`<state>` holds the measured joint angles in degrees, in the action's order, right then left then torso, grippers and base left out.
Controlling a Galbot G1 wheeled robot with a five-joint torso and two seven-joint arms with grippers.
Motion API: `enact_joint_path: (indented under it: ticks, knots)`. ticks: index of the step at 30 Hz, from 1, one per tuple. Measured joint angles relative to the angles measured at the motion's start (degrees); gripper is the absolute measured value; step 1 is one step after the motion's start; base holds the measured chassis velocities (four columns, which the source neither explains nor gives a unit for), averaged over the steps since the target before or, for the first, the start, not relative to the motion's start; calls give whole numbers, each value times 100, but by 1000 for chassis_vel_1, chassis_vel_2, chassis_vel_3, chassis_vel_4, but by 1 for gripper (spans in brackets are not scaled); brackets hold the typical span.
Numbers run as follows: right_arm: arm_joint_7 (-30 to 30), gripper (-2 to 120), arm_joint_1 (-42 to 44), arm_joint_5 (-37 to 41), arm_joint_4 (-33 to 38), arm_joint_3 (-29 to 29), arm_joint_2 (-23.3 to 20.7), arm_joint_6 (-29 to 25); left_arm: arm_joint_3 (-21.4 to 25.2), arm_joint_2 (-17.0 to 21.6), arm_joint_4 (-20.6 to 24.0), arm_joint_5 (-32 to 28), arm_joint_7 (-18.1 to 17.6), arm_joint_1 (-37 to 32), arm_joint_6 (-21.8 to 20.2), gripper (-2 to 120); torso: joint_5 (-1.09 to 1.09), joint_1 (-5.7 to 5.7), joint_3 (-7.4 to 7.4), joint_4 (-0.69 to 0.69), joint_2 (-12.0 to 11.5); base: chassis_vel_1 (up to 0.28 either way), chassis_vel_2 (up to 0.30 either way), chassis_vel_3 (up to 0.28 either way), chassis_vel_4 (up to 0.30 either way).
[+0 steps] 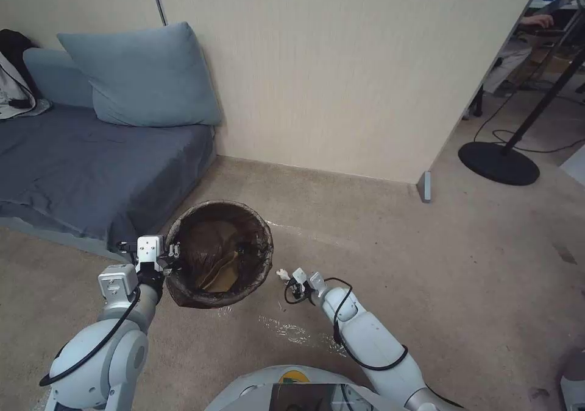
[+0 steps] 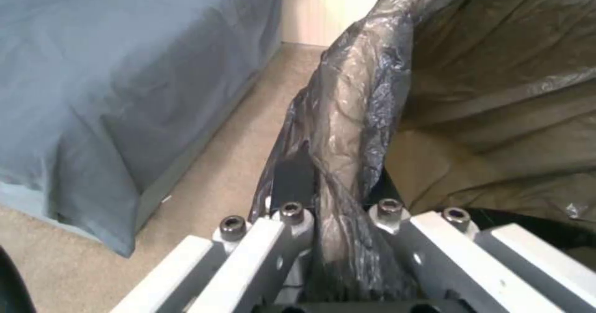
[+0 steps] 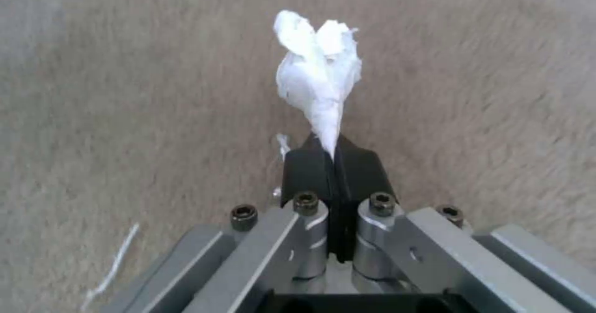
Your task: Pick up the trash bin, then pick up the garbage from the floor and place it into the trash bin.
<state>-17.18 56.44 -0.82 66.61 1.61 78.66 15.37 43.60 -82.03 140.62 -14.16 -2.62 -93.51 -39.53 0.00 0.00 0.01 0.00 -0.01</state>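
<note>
Jaws pinch white scrap (image 3: 318, 78) (left clamps bin rim (image 1: 183, 225)).

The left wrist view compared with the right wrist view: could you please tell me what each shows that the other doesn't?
The left wrist view alone shows the left gripper clamped on the bag-covered rim of the trash bin, beside the grey-blue sofa. The right wrist view alone shows the right gripper pinching a white crumpled scrap. Both share the beige carpet.
</note>
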Motion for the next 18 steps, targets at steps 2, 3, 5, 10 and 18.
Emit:
enact_joint_path:
  ticks: [2,3,5,10,18]
  knots:
    - [41,0,50,29,254,5,-62,40,0,-1,3,-1,1,-2,0,4,0,0,-1,0,0,0,0,0,0]
    - [41,0,50,29,254,5,-62,40,0,-1,3,-1,1,-2,0,4,0,0,-1,0,0,0,0,0,0]
    - [61,0,112,67,507,22,-135,73,11,-1,10,-5,4,-6,0,4,0,0,0,0,0,0,0,0,0]
    - [103,0,280,222,1224,128,-318,159,31,-2,23,-16,18,-19,2,4,-1,0,-1,0,0,0,0,0,0]
    - [65,0,693,434,2539,543,-731,176,48,27,42,-46,24,11,-3,3,1,0,-1,-1,0,0,0,0,0]
